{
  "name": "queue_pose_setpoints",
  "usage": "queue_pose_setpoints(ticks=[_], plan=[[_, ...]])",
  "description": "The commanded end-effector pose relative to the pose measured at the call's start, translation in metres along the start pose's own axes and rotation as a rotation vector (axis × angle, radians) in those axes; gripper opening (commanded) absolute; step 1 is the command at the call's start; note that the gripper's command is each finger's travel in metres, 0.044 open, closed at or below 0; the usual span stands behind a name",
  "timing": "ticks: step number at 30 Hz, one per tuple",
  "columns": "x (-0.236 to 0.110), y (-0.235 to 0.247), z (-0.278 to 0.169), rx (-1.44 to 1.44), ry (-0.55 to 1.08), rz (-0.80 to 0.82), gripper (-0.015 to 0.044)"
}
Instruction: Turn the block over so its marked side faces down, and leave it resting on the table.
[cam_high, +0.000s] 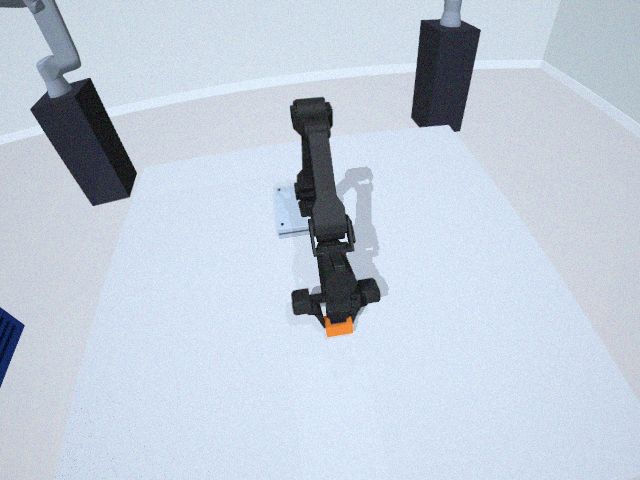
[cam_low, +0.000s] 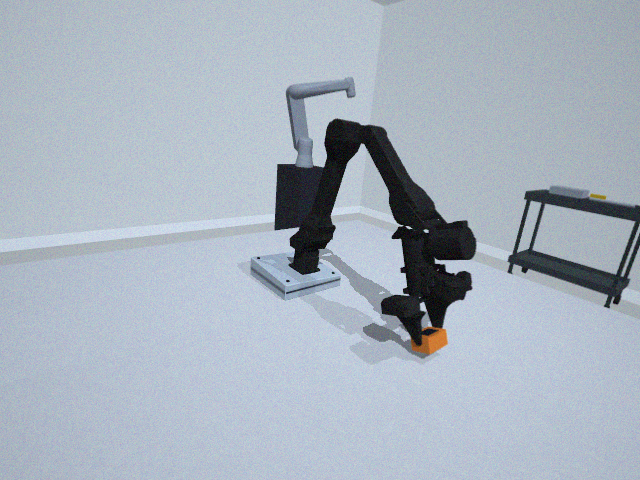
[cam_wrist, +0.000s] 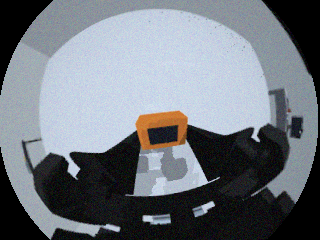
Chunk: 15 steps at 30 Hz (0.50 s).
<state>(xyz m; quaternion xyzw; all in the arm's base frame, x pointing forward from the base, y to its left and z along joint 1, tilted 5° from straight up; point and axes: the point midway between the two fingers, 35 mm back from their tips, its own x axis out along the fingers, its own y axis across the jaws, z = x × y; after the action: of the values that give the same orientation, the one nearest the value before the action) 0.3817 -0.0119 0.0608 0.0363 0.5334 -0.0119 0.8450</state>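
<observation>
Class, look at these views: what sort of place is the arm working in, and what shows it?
Probably a bare robot test room: a black arm bolted to a base plate on a white table, dark pedestals carrying grey robot arms nearby, and a shelf cart by the wall.

Orange block (cam_low: 430, 340) w/ dark, maybe black, marked panel, black arm (cam_low: 392, 170), pale grey table (cam_high: 465, 310), black hand (cam_low: 427, 324)

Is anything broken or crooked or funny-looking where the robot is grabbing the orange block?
Nothing looks broken. The gripper is shut on the orange block, which looks whole, with its dark marked side facing the wrist camera. The block appears tilted at the table, though whether it touches is hard to tell. Nothing is spilled.
</observation>
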Motion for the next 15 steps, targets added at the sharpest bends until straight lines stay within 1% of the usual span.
queue_pose_setpoints(ticks=[1,10,15], plan=[[-0.0028,-0.0002,0.0003,0.004,-0.066,-0.003,0.0000],[-0.0064,-0.0001,-0.0043,0.006,-0.197,-0.001,0.0000],[-0.0063,-0.0001,-0.0046,0.006,-0.210,-0.001,0.0000]])
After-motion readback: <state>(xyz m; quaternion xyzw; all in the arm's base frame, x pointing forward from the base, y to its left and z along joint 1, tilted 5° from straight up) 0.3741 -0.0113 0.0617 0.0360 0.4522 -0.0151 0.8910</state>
